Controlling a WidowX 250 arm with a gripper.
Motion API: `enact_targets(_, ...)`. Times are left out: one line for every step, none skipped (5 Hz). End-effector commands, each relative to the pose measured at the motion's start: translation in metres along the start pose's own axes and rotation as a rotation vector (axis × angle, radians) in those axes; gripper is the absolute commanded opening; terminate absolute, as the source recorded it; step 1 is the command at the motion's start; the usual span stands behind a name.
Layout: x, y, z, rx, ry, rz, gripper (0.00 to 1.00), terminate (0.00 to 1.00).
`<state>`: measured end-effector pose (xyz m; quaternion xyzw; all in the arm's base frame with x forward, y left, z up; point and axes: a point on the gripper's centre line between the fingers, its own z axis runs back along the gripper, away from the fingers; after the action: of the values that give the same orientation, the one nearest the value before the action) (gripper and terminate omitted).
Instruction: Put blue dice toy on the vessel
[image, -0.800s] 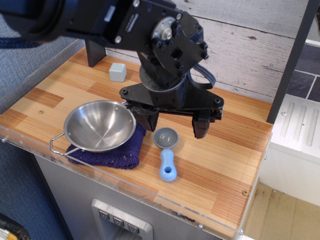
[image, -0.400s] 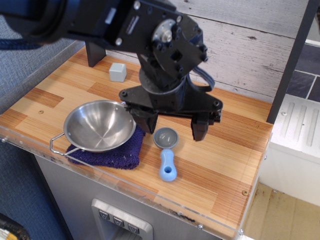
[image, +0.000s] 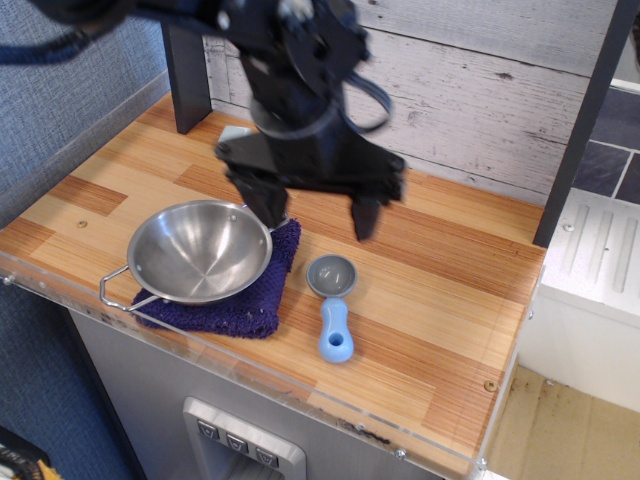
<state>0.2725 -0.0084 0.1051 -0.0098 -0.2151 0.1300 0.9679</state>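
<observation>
The vessel (image: 200, 252), a shiny steel bowl with wire loop handles, sits empty on a purple cloth (image: 245, 308) at the front left. My black gripper (image: 316, 214) hangs wide open and empty above the table, just behind the bowl's right rim. The blue dice toy (image: 232, 133) is almost wholly hidden behind the gripper body. Only a pale sliver of it shows at the back left.
A grey scoop cup (image: 331, 275) with a blue handle (image: 336, 336) lies right of the cloth. A dark post (image: 188, 75) stands at the back left against the white plank wall. A clear lip runs along the table's front edge (image: 300, 405).
The gripper has moved back and to the left, away from the scoop, and now covers most of the dice. Its jaws stay open. Bowl, cloth and scoop have not moved.
</observation>
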Motion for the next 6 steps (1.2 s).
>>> enact_targets(0.052, 0.033, 0.015, 0.017, -0.101, 0.033, 1.0, 0.0)
enact_targets(0.071, 0.056, 0.012, 0.03, -0.131, 0.069, 1.0, 0.0)
enact_targets(0.084, 0.077, -0.003, 0.052, -0.109, 0.082, 1.0, 0.0)
enact_targets(0.092, 0.105, -0.021, 0.053, -0.106, 0.109, 1.0, 0.0)
enact_targets(0.096, 0.125, -0.032, 0.073, -0.126, 0.139, 1.0, 0.0)
enact_targets(0.1, 0.137, -0.051, 0.072, -0.119, 0.151, 1.0, 0.0)
